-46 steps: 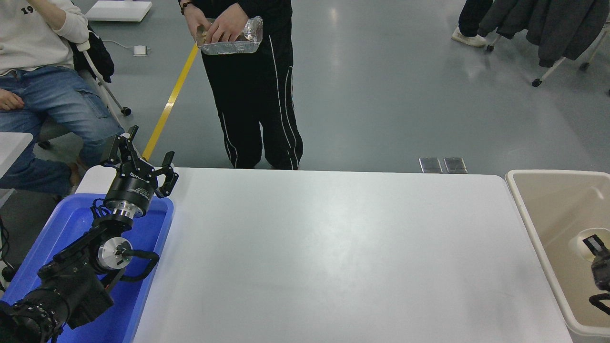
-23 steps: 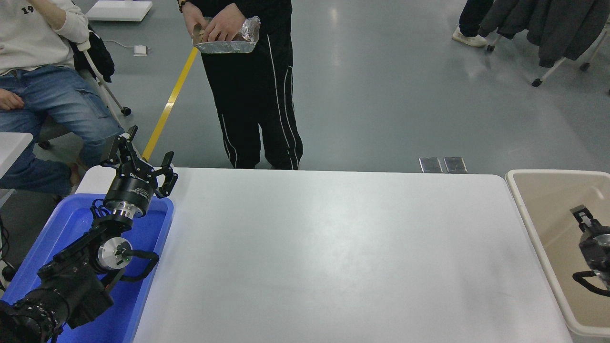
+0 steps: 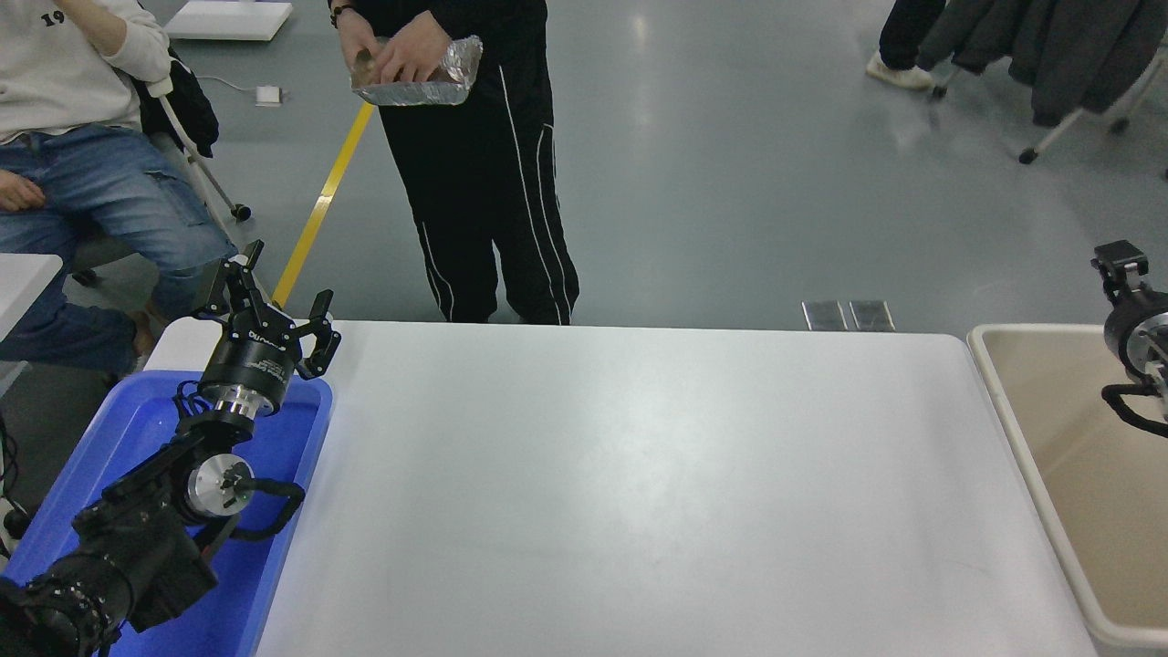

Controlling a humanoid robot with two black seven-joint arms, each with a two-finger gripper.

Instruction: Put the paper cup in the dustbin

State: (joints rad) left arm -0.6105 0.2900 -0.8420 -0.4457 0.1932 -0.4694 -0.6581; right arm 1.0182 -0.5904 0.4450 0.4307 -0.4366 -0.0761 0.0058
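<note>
- Right gripper [image 3: 1119, 260]: at the picture's right edge, raised above the dustbin's [image 3: 1011, 429] far rim, one black finger tip pointing away from the camera. Mostly cropped; cannot tell if it is open or closed.
- Dustbin: beige, butted against the counter's [image 3: 639, 493] right end, long axis running away from the camera, mouth up. Visible part of its inside shows only bare floor.
- Paper cup: not visible anywhere in view.
- Left gripper [image 3: 265, 306]: fingers spread, holding nothing, parked over the blue tub's [image 3: 274, 566] far end, left of the dustbin across the counter, pointing away from the camera.
- Person [image 3: 484, 182] stands beyond the counter's far edge, holding a foil tray [image 3: 415, 82].
</note>
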